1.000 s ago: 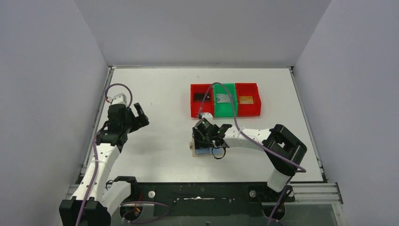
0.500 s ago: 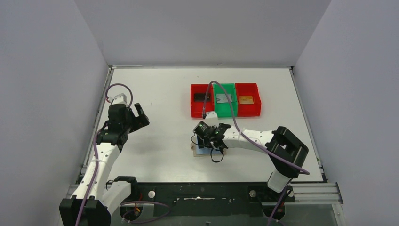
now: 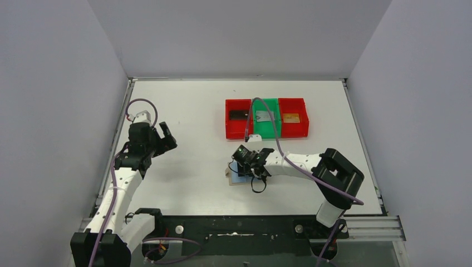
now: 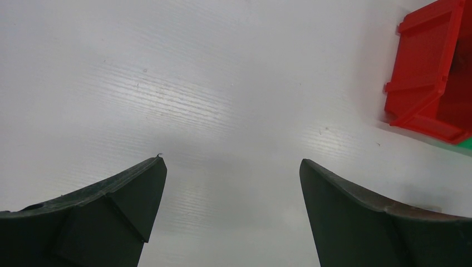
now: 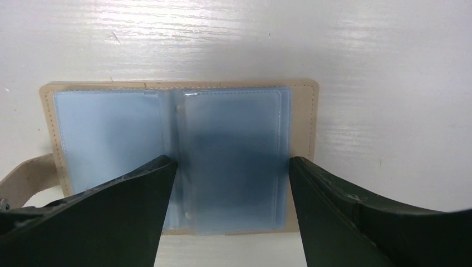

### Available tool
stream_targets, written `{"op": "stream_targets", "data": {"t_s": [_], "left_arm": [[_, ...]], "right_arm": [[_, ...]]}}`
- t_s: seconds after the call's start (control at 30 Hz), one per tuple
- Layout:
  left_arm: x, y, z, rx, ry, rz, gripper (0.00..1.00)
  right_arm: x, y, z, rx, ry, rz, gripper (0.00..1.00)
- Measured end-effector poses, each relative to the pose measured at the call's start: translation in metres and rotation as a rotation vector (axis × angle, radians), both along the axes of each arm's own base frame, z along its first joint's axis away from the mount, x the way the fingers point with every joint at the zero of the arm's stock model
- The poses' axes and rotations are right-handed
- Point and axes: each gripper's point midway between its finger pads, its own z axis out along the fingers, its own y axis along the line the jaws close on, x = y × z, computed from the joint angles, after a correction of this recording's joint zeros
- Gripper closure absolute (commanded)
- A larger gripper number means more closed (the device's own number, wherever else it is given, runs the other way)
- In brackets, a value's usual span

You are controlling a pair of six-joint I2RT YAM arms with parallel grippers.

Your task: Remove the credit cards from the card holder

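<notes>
Above the table: my right claw [image 3: 243, 161] hangs over the open holder [image 3: 240, 179] at mid-table; black card [image 3: 238, 114], grey card [image 3: 264, 116] and gold card [image 3: 290, 118] lie one per bin in the bins [image 3: 238, 132] behind it; my left claw [image 3: 164, 133] is far left.
Left wrist: my fingers gape wide over the white table [image 4: 222, 83], holding nothing; red bin [image 4: 428, 72] at right.
Right wrist: my fingers stand apart over the holder's blue sleeves, gripping nothing; tab [image 5: 22, 178] at left.

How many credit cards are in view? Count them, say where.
3: black card in the left red bin, silver-grey card in the green bin, gold-orange card in the right red bin. The card holder looks empty, though the right gripper hides part.
</notes>
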Motion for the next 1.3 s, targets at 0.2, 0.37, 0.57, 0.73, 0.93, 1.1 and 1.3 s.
{"op": "stream_targets", "data": {"t_s": [0.2,0.37,0.57,0.73,0.93,1.1,1.3], "left_arm": [[0.000,-0.001,-0.001,-0.002,0.005,-0.003,0.07],[0.000,-0.001,-0.002,-0.005,0.007,-0.006,0.07],[0.000,-0.002,-0.002,-0.008,0.009,-0.011,0.07],[0.000,-0.003,-0.002,-0.008,0.009,-0.011,0.07],[0.000,-0.003,0.000,-0.010,0.002,-0.012,0.07],[-0.002,-0.004,0.011,-0.013,-0.044,-0.017,0.07],[0.000,-0.006,0.039,-0.019,-0.158,-0.023,0.07]], "right_arm": [[0.002,0.005,-0.001,0.010,-0.013,-0.002,0.45],[0.004,0.005,0.000,-0.001,-0.022,-0.004,0.43],[0.003,0.004,0.003,-0.018,-0.018,0.005,0.27],[0.008,0.007,0.018,-0.018,-0.036,0.027,0.19],[0.025,0.007,0.077,0.062,-0.168,0.038,0.15],[0.057,-0.032,0.137,0.131,-0.332,-0.049,0.11],[0.089,-0.139,0.190,0.147,-0.540,-0.259,0.05]]}}
